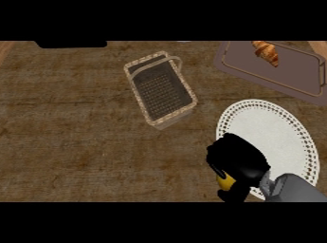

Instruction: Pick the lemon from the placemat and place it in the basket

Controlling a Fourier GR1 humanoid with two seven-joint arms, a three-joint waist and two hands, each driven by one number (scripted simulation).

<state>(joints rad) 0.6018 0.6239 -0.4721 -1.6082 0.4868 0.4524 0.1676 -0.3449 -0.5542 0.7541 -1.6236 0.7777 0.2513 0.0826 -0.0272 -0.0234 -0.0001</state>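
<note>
Curling round the lemon (224, 182) at the placemat's (277, 128) near-left edge, your right hand (239, 163) sits with a stretch of counter (89, 142) between it and the basket (161, 90).

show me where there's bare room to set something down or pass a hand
Widest free patch: the counter left of and below the basket. The basket's inside is bare, so is the placemat above the right hand, and the tray below the croissant. Crowded: the gap between basket, tray and placemat, and where the hand curls round the lemon.
</note>
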